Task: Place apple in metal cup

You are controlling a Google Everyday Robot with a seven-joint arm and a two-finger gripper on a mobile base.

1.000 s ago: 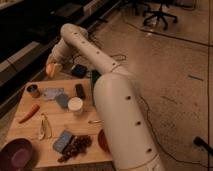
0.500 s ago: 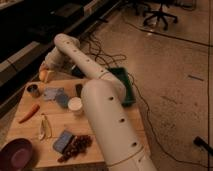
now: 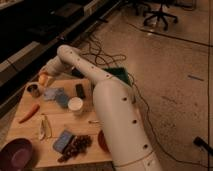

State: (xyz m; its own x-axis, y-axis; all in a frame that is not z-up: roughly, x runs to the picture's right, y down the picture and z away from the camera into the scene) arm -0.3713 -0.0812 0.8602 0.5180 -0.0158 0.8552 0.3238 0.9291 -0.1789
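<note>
place: lab/office | cues: office chairs (image 3: 159, 12), floor cables (image 3: 97, 50), shelving (image 3: 47, 25) | gripper (image 3: 44, 79): above table (image 3: 60, 121), far corner

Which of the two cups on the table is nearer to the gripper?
The metal cup, silver-grey, just beside the gripper holding the apple at the far-left corner; the white cup stands mid-table.

The gripper (image 3: 44, 77) hangs at the table's (image 3: 61, 121) far left corner, just beside the metal cup (image 3: 33, 89). The arm (image 3: 107, 95) blocks the right edge. Bare wood lies between the carrot (image 3: 28, 113) and the white cup (image 3: 75, 105). A purple bowl (image 3: 17, 152), a sponge (image 3: 63, 141) and grapes (image 3: 76, 146) crowd the near edge.
</note>
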